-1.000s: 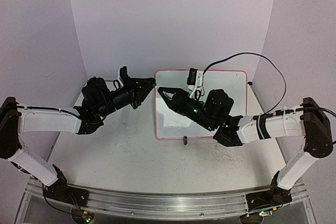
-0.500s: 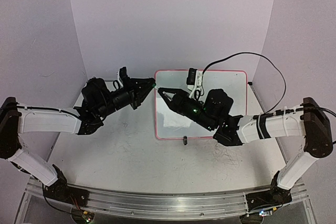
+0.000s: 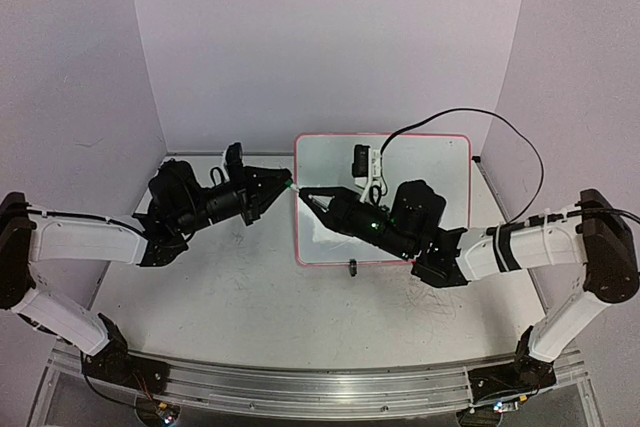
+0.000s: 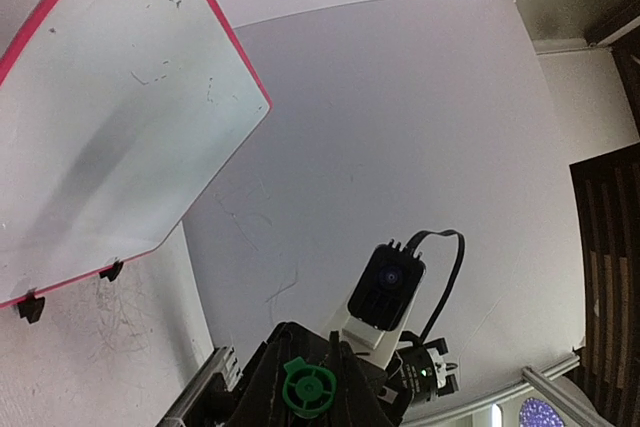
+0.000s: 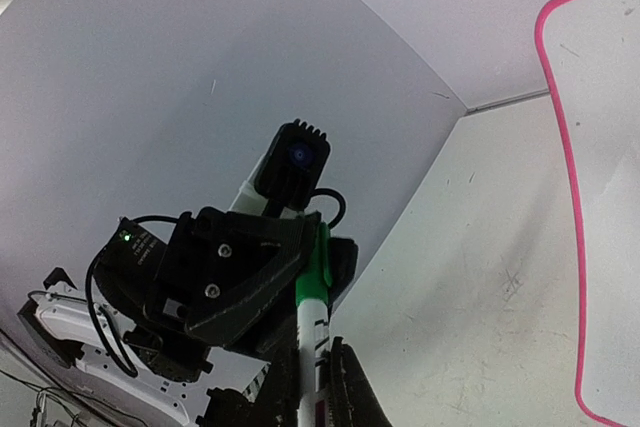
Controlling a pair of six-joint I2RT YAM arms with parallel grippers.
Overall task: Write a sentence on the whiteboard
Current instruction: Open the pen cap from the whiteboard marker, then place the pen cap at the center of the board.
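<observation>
Pinching the marker in my right gripper, its green cap clamped in my left gripper, beside the whiteboard near the desk's far edge.

A pale lilac backdrop curves round three sides of the white bench, whose top is scuffed with thin grey scratches. An aluminium rail runs along its near edge. The light is soft and even. Beyond the backdrop's edge there is dark wooden panelling.

A robot lab: plain curved backdrop, aluminium mounting rail.
</observation>
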